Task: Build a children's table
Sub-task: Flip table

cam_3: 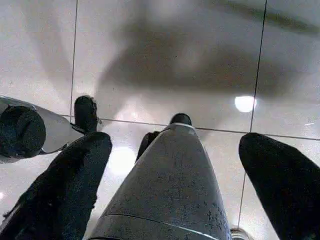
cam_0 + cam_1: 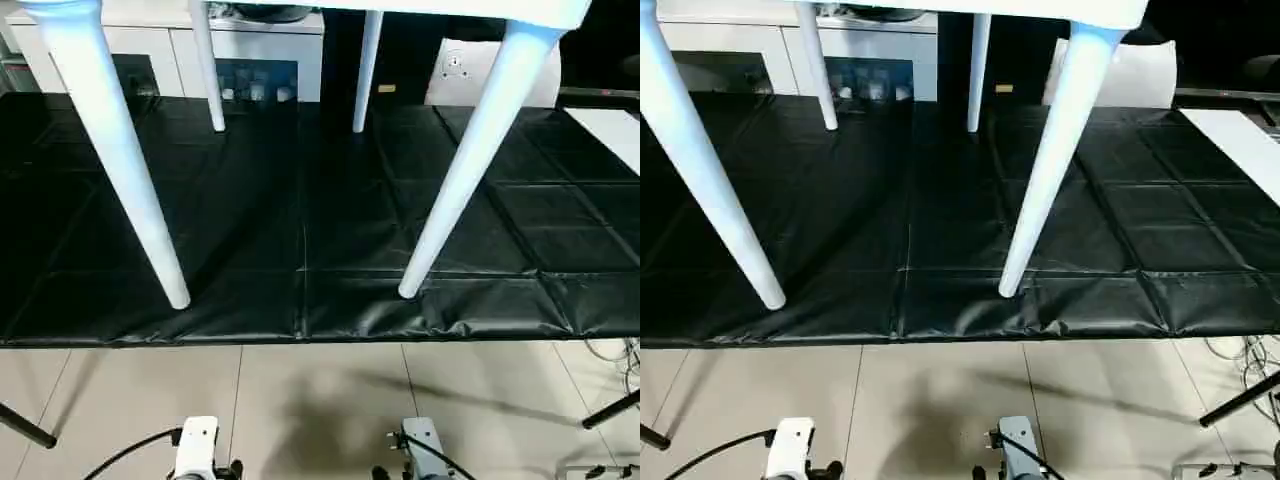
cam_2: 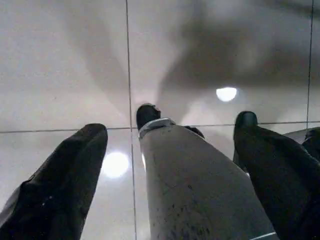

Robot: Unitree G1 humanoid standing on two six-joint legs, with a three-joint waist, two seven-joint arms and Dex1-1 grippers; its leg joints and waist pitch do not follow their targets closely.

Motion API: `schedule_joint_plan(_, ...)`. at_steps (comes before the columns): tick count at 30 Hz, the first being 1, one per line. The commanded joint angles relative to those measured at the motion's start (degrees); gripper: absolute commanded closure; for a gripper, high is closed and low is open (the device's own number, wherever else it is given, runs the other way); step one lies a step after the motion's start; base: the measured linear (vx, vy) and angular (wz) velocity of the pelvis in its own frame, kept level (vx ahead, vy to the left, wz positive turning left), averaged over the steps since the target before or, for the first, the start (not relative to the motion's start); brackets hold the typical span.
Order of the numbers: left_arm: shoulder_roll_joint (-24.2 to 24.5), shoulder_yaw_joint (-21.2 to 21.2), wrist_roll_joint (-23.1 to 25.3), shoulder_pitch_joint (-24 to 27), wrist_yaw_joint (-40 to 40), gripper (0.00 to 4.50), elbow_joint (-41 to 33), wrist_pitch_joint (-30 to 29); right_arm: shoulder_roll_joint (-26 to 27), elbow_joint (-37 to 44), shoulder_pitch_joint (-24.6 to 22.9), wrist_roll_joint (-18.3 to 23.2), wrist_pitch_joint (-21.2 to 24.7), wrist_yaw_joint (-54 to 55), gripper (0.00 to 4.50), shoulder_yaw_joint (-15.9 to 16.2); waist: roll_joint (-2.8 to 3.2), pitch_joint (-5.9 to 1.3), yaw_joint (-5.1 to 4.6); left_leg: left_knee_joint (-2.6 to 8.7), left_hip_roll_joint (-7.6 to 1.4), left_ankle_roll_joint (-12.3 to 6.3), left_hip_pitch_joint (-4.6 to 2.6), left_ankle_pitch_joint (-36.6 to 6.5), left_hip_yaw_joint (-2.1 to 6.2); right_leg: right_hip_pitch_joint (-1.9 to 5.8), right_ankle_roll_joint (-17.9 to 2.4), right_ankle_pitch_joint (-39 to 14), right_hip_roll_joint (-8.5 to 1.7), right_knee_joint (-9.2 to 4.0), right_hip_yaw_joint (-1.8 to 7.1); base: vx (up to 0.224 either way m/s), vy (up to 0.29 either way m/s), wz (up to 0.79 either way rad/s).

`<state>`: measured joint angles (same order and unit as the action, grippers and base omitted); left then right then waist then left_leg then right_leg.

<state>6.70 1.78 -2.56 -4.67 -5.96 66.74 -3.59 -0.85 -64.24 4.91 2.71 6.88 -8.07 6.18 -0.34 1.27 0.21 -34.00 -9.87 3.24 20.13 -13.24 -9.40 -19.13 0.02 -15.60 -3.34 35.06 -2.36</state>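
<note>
White table (image 2: 480, 12) stands upright on its legs, ahead of both lowered, wide-open, empty end effectors (image 3: 170, 130) (image 1: 175, 145).

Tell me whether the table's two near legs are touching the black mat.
Touching. In the left eye view, the near-left leg and the near-right leg both end with their tips planted on the black mat, no gap beneath.

Even overhead light, head views sharp. Black mat (image 2: 300, 220) shows sheen at creases nr its front edge. Tiled floor (image 2: 300, 400) below mat carries soft grey shadows; wrist views dimmer, w/ round lamp glare spots.
</note>
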Motion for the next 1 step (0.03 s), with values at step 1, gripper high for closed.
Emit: schedule_joint_plan(1, -0.1, -0.3, 0.4, 1.0, 0.1, 0.00, 1.7, -1.2, -0.2, -1.3, -0.5, 0.1, 0.7, 0.1, 0.00, 0.1, 0.26, -0.73, 0.11, 5.30, -4.68, -3.22, 0.10, -12.3, 1.62, 0.26, -14.5, -3.7, -6.18, -4.81, 3.25, 0.000, 0.000, 0.00)
